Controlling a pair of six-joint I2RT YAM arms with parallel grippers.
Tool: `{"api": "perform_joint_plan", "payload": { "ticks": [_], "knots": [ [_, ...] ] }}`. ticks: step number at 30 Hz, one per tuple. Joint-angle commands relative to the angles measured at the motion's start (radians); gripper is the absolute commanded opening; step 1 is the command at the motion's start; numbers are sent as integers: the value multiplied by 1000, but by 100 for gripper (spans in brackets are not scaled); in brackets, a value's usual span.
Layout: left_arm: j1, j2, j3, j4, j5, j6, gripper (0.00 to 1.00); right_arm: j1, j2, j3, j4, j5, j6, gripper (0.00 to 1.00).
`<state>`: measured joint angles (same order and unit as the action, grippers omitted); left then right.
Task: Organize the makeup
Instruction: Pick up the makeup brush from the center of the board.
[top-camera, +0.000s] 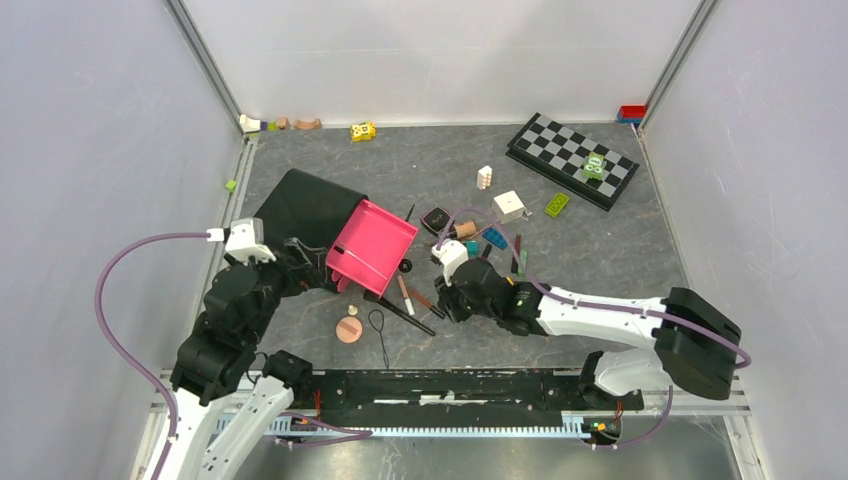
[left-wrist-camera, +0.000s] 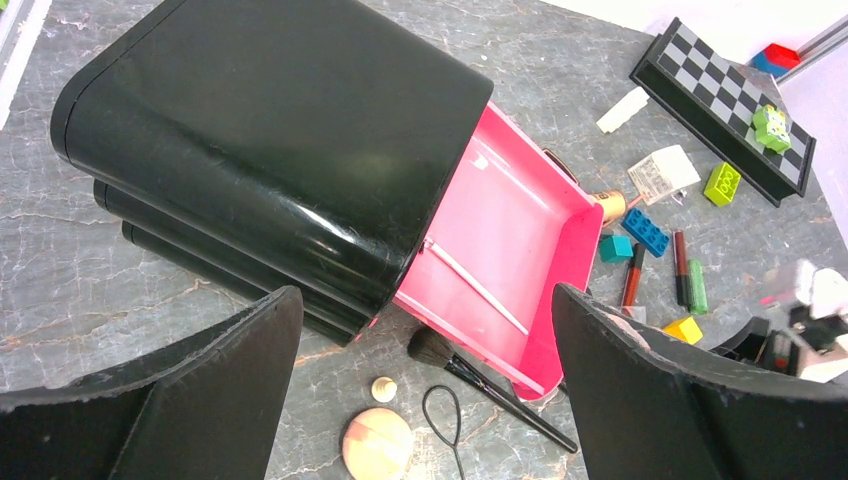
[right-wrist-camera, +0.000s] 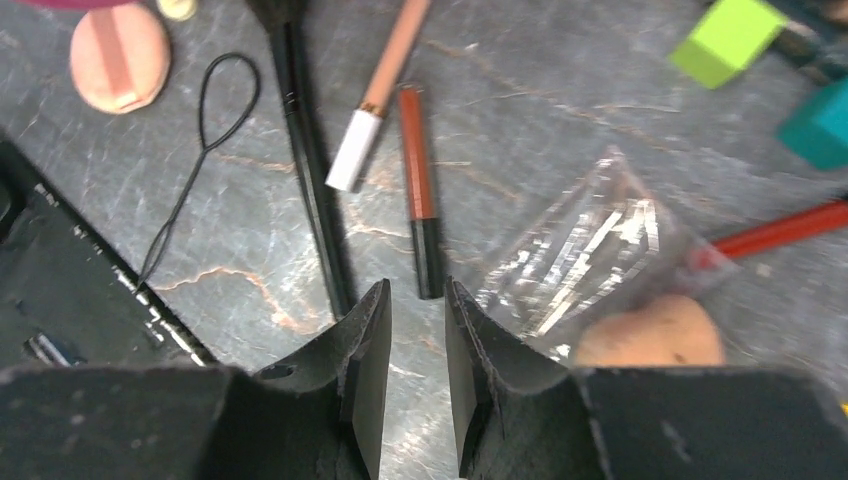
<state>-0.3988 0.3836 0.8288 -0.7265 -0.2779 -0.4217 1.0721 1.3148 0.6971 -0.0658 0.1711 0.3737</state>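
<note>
The brown-red lip tube (right-wrist-camera: 418, 170) lay flat on the grey table (right-wrist-camera: 560, 110), its long axis running almost straight away from the right gripper (right-wrist-camera: 417, 290); the black cap pointed back at the fingers and the brown end pointed away; the cap's tip sat just ahead of the fingertips, a shade to one side of the slit between them, and whether it touched I could not tell. Those fingers were pressed nearly together, a thin gap between them and nothing in it.

Just beside the tube a peach pencil (right-wrist-camera: 380, 95) with a white cap slanted alongside; past it a long black brush (right-wrist-camera: 308, 170) ran nearly parallel; then a black hair loop (right-wrist-camera: 200, 130), and off at the corner the peach round puff (right-wrist-camera: 118, 55). On the other side a clear packet (right-wrist-camera: 590, 240) lay close by the fingers, with a peach sponge (right-wrist-camera: 650, 338) at its near end, in it or under it I could not say; a red pencil (right-wrist-camera: 785, 228) stuck out behind; a green block (right-wrist-camera: 735, 30) and a teal block (right-wrist-camera: 825, 120) lay beyond.

Over on the left, the left gripper (left-wrist-camera: 425, 300) hung spread wide, holding nothing, beside the pink drawer (left-wrist-camera: 500, 240) that stood out of the black organizer (left-wrist-camera: 270, 130); the brush's head lay just at the drawer's front lip; the black compact (top-camera: 437, 219) sat beyond the drawer, near the white cube (top-camera: 509, 206).
</note>
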Motion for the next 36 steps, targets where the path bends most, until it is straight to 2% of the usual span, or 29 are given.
{"api": "perform_joint_plan", "payload": {
  "ticks": [1, 8, 20, 28, 36],
  "knots": [
    [6, 16, 1, 25, 18, -27, 100, 38, 71, -17, 190, -105, 9, 32],
    [5, 20, 0, 27, 22, -26, 100, 119, 212, 51, 189, -67, -31, 35],
    [5, 19, 0, 27, 24, -25, 100, 188, 345, 118, 117, 45, -67, 35],
    [5, 22, 0, 28, 25, -25, 100, 232, 341, 111, 42, 104, -75, 13],
    [5, 22, 0, 30, 25, -24, 100, 253, 156, -26, 39, 47, -53, 2]
  ]
}}
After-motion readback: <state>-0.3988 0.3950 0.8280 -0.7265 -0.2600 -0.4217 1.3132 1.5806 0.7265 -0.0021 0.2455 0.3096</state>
